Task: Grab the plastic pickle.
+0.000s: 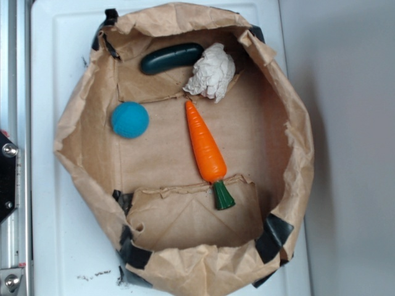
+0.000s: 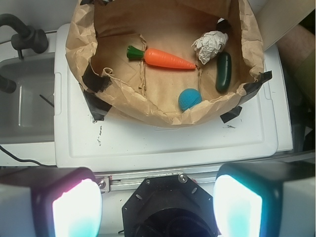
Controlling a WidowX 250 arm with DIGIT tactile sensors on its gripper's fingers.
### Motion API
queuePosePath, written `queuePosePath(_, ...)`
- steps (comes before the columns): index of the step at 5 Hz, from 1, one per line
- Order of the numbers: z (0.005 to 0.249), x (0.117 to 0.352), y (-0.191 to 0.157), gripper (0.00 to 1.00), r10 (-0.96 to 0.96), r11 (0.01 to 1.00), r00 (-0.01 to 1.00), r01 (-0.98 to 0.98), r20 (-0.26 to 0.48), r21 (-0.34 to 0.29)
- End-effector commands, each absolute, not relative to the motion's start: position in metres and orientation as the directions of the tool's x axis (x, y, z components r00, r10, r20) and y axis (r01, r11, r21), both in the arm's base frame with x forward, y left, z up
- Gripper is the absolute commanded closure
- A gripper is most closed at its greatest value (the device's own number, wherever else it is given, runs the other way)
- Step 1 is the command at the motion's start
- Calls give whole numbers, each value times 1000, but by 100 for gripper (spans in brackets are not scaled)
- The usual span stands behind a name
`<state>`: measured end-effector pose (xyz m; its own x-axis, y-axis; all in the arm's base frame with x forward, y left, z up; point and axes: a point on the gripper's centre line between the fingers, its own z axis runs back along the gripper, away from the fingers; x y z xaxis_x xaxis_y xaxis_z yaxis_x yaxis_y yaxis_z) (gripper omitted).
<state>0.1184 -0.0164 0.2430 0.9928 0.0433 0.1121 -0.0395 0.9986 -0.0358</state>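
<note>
Pickle (image 2: 223, 72) inside paper bag (image 2: 79, 44), well beyond seemingly open, empty claw (image 2: 157, 207).

A white lid (image 1: 62, 203) lies under a brown paper bag (image 1: 290, 154). Beside it is a grey surface (image 1: 352, 123). The light is soft.

The plastic pickle (image 1: 171, 58) (image 2: 223, 72) lies open from above, but tight on two sides. The rolled wall of the paper bag (image 1: 290, 132) (image 2: 79, 42) rises just behind it, and the crumpled paper wad (image 1: 212, 71) (image 2: 210, 46) appears to touch one end. The other end has bare floor around it. The blue ball (image 1: 129, 119) (image 2: 189, 98) sits near, apart from the pickle. The carrot (image 1: 207, 150) (image 2: 165, 58) lies across the middle, clear of it. The gripper (image 2: 158, 205) hangs outside the bag, fingers spread wide, with the bag's near wall between it and the toys.
</note>
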Motion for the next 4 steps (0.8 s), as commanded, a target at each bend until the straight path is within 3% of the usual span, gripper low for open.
queuePosePath(1, 243, 118, -16, 0, 43, 999, 993, -39, 112, -36)
queuePosePath(2, 250, 136, -16, 0, 57, 997, 984, -47, 171, -64)
queuePosePath(3, 247, 156, -4, 0, 89, 996, 972, -80, 219, -51)
queuePosePath(4, 233, 174, 4, 0, 31, 999, 972, -20, 233, -51)
